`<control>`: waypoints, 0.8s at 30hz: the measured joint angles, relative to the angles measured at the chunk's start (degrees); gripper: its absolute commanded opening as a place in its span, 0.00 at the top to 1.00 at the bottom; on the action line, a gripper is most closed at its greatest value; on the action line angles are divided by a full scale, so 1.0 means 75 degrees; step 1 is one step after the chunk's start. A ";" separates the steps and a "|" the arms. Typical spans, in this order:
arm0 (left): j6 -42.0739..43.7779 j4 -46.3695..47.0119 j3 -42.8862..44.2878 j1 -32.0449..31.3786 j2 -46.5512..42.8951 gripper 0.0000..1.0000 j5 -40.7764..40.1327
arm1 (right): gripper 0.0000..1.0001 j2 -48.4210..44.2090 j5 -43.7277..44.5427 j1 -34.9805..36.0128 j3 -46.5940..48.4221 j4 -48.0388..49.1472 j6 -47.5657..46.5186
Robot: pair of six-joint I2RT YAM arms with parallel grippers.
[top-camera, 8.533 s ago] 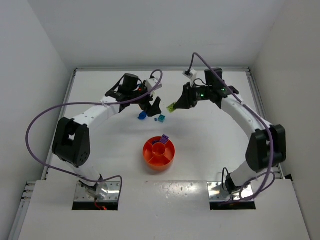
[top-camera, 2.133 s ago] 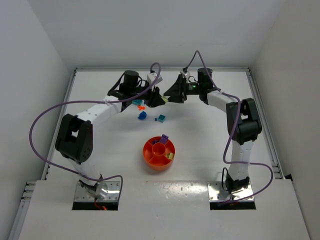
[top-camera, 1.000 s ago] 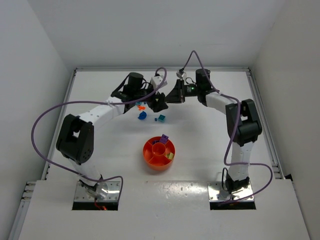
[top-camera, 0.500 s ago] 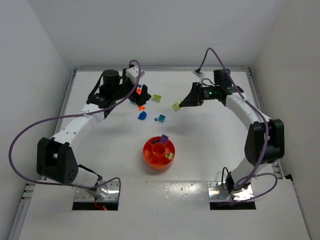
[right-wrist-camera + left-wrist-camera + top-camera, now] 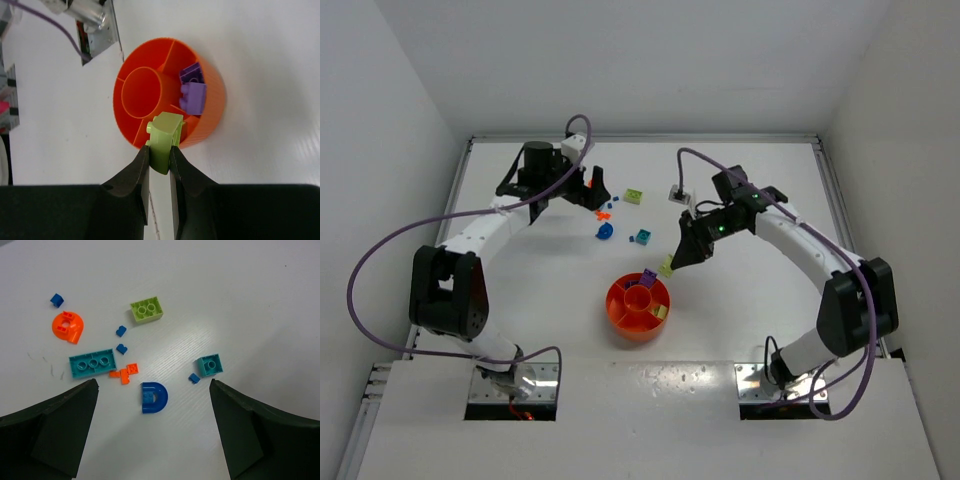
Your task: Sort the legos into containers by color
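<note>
The orange tray (image 5: 638,318) stands at the table's middle. It also shows in the right wrist view (image 5: 212,112), with two purple bricks (image 5: 192,90) in one wedge. A yellow brick (image 5: 661,312) lies in another wedge. My right gripper (image 5: 672,260) is shut on a lime green brick (image 5: 165,136) and holds it over the tray's rim. My left gripper (image 5: 594,190) is open and empty above the loose legos. Under it lie a lime brick (image 5: 146,309), an orange round piece (image 5: 67,326), a long teal brick (image 5: 92,363), a blue D-shaped piece (image 5: 153,397) and a small teal brick (image 5: 209,365).
Small orange bits (image 5: 125,372) and several tiny blue bits (image 5: 121,331) lie among the loose legos. White walls close the table at the back and sides. The arm bases are bolted at the near edge.
My right gripper has carried the lime green brick from the back of the table down to the tray's rim. My left gripper has stayed over the loose legos, shifting toward the back left.
</note>
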 measured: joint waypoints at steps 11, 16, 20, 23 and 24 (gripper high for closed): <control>-0.0207 -0.0073 0.0096 0.0195 0.0154 0.00 0.0303 | 1.00 -0.0061 0.0720 0.0924 0.0000 -0.0933 -0.1300; -0.0184 -0.0082 0.0096 0.0312 0.0154 0.00 0.0329 | 1.00 0.0003 0.0892 0.1131 0.0003 -0.0959 -0.1437; -0.0172 -0.0082 0.0096 0.0329 0.0154 0.00 0.0361 | 1.00 0.0198 0.1017 0.1212 0.0082 -0.1026 -0.1609; -0.0163 -0.0082 0.0096 0.0329 0.0154 0.00 0.0411 | 1.00 0.0396 0.1078 0.1256 0.0224 -0.1119 -0.1760; -0.0154 -0.0082 0.0096 0.0329 0.0154 0.00 0.0423 | 1.00 0.0460 0.1084 0.1265 0.0265 -0.1125 -0.1801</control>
